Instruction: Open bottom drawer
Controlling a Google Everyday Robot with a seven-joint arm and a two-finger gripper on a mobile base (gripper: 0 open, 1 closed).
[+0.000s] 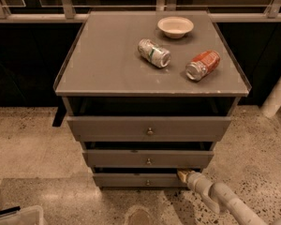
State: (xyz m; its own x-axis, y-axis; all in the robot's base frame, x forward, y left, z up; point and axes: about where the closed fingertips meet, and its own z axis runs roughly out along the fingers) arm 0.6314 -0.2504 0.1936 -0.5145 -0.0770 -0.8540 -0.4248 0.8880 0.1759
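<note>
The bottom drawer (131, 179) is the lowest of three grey drawer fronts, with a small round metal knob (147, 182). Its front sits slightly out, with a dark gap above it. My gripper (182, 174) is at the drawer's right end, its tip at the top right corner of the drawer front, under the middle drawer (148, 158). The white arm (220, 198) runs from it to the lower right.
The top drawer (149, 128) stands furthest out. On the cabinet top (107, 60) lie a silver-green can (154, 53), a red can (203, 65) and a white bowl (175, 26). Speckled floor all around; a clear bin corner (14, 217) at lower left; a white post (276, 95) at right.
</note>
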